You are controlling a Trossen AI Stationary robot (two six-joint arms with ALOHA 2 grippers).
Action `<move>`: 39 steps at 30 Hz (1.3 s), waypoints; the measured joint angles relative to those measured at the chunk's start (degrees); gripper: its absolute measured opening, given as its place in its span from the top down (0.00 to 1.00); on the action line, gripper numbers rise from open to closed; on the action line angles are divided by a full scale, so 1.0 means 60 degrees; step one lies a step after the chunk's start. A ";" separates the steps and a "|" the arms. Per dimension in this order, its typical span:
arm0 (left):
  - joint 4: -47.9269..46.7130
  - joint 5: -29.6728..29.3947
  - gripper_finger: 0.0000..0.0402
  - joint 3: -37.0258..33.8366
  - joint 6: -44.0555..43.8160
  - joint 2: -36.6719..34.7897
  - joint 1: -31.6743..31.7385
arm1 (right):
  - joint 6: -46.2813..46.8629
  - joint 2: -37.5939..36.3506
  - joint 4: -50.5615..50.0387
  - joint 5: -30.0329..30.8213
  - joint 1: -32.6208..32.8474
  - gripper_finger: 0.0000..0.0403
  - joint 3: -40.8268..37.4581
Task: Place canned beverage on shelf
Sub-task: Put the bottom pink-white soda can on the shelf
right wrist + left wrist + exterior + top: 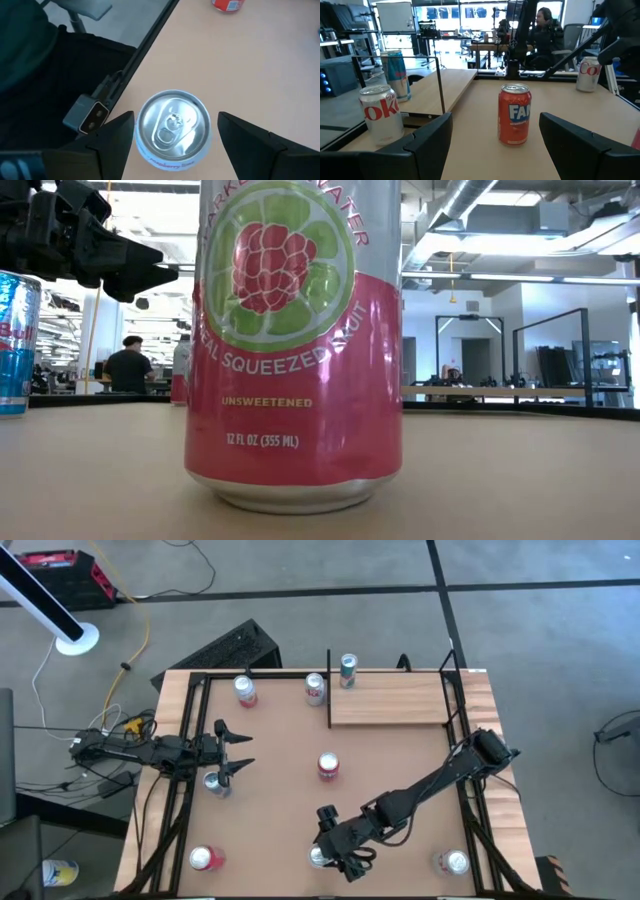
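A silver-topped can with a pink raspberry label (172,130) stands upright on its base near the table's front edge (318,856), filling the low view (295,340). My right gripper (175,147) hovers over it, slanting down, open, with one finger on either side of the can's top (335,858); no touch shows. The pale wood shelf (390,700) sits at the far right and carries a blue-and-silver can (347,667) at its far left corner. My left gripper (235,750) waits open at the table's left, pointing level at an orange can (515,114).
Other cans stand about the table: a red one in the middle (328,766), two at the far edge (244,690) (315,688), one by my left gripper (215,783), and two at the front corners (205,858) (452,862). Thin black posts (440,85) edge the shelf.
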 joint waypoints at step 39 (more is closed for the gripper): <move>-0.0004 0.0000 0.29 0.0000 0.0000 -0.0002 -0.0003 | -0.0055 -0.0078 0.0981 -0.0027 -0.0106 0.34 -0.0866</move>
